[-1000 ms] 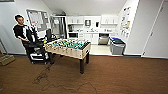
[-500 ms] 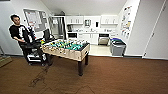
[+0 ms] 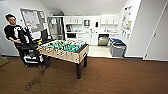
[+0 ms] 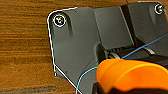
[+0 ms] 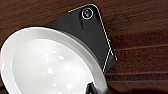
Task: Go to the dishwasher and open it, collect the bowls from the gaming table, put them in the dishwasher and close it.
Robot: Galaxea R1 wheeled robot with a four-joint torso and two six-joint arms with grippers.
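Note:
In the left wrist view an orange bowl (image 4: 132, 73) hangs over the wooden floor, and my left gripper (image 4: 100, 88) is shut on its rim. The right wrist view has a white bowl (image 5: 50, 65), shiny inside, with my right gripper (image 5: 93, 89) shut on its edge. Ahead in the head view stands the gaming table (image 3: 62, 55), a table-football table with a green field and rods. Behind it, in the kitchen nook, the stainless-steel dishwasher (image 3: 103, 40) sits under the counter. I cannot tell whether its door is open.
A person (image 3: 15, 33) stands left of the table beside a black cart (image 3: 31, 58). Grey bins (image 3: 118, 48) stand at the kitchen's right side. White cabinets (image 3: 90, 20) line the back wall. Brown wooden floor (image 3: 120, 77) lies to the table's right.
The whole head view has shifted: the table and kitchen show a little larger and nearer, so the camera has moved forward. The person stays standing.

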